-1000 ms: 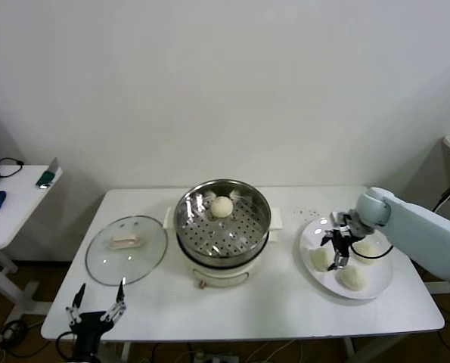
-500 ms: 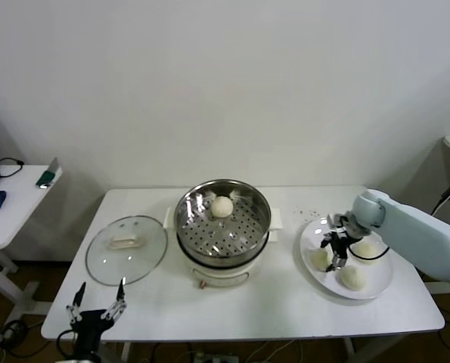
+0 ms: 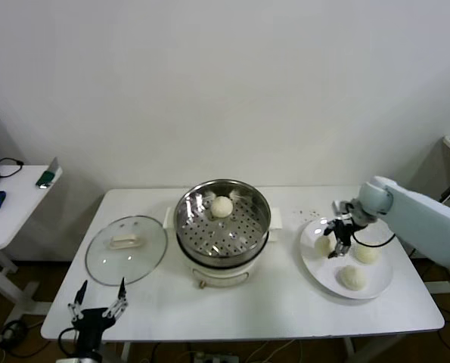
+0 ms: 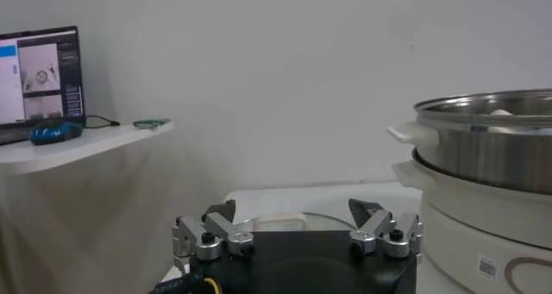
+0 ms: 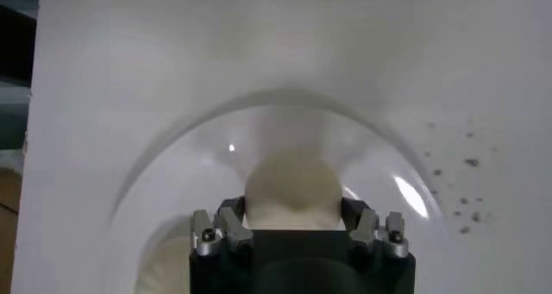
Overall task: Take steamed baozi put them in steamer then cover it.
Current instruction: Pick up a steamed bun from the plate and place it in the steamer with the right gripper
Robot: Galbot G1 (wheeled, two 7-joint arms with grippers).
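From the head, one baozi [image 3: 222, 206] sat in the steamer [image 3: 223, 221]; the right end effector [image 3: 336, 240] hung over the plate [image 3: 318, 263].

Left wrist: the left end effector [image 4: 297, 232] gaped, holding nothing.

Right wrist: the fingers [image 5: 230, 222] pinched a bun [image 5: 292, 185].

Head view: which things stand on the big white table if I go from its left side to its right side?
Glass lid → steamer, one bun inside → white plate with the right tool over it, closed on a bun.
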